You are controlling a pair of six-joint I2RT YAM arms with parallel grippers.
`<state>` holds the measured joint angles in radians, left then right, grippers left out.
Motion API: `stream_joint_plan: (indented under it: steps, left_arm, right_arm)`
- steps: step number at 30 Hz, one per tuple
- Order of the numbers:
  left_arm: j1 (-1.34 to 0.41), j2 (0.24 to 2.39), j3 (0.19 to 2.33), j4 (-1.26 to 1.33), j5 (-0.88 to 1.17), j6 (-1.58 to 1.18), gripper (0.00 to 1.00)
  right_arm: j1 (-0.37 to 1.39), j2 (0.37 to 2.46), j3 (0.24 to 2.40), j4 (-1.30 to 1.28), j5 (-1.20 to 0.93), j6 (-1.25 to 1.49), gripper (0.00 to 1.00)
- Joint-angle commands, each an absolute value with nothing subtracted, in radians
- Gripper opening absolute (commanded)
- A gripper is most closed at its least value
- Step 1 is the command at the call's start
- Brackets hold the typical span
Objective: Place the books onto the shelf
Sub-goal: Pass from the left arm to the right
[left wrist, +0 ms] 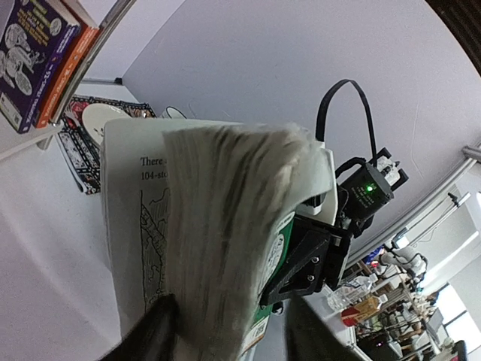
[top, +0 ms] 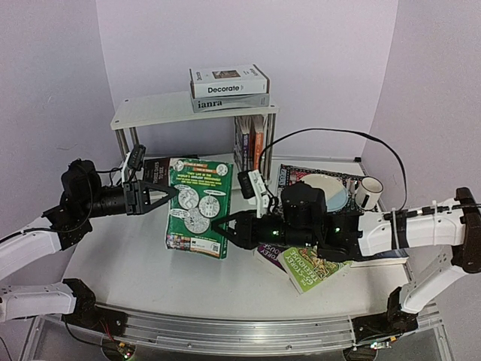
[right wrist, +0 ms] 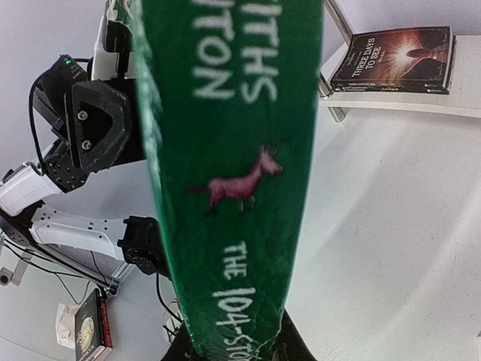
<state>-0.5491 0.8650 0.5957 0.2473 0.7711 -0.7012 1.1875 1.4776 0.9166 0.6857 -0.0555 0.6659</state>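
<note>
Currently a green book (top: 199,207) stands almost upright in the middle of the top view, above the white table (top: 135,263) and between the two arms. The right claw (top: 223,228) is closed on its lower right corner. In the right wrist view the spine (right wrist: 233,150) runs down the frame into the closed fingers (right wrist: 289,347). The left claw (top: 171,194) reaches in from the left of the frame at the book's other edge. In the left wrist view its fingers (left wrist: 154,331) stand apart on either side of the fanned pages (left wrist: 218,226), with a gap showing on the right side, so this claw is open rather than clamped.

Behind the book, in the upper middle of the top view, is the shelf (top: 150,113). A white book (top: 229,81) lies on a grey book (top: 229,102) on its top board. A row of books (top: 252,143) stands upright under the right end. A dark book (top: 156,168) lies flat on the lower board at the left, and it also shows at the upper right of the right wrist view (right wrist: 394,60).

To the right of the shelf a patterned placemat (top: 289,174) carries a plate (top: 334,188), with a mug (top: 368,192) beside it. Two paperbacks (top: 304,265) lie flat under the right arm at the lower right of centre.
</note>
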Motion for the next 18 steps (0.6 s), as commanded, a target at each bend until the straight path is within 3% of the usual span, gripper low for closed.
stream_joint_plan:
  steps: [1, 4, 8, 18]
  left_arm:
    - [-0.551, 0.849, 0.617, 0.349, 0.797, -0.655, 0.75]
    - [-0.551, 0.844, 0.616, 0.309, 0.740, -0.629, 0.88]
    - [-0.551, 0.835, 0.653, 0.159, 0.555, -0.570, 0.94]
    - [-0.551, 0.833, 0.681, 0.029, 0.402, -0.501, 0.95]
  right_arm:
    - [1.189, 1.375, 0.916, 0.577, 0.063, 0.551, 0.00]
    - [1.189, 1.348, 0.929, 0.481, 0.173, 0.490, 0.00]
    - [1.189, 1.358, 0.961, 0.334, 0.405, 0.438, 0.00]
    - [1.184, 1.554, 1.069, 0.408, 0.728, 0.363, 0.00]
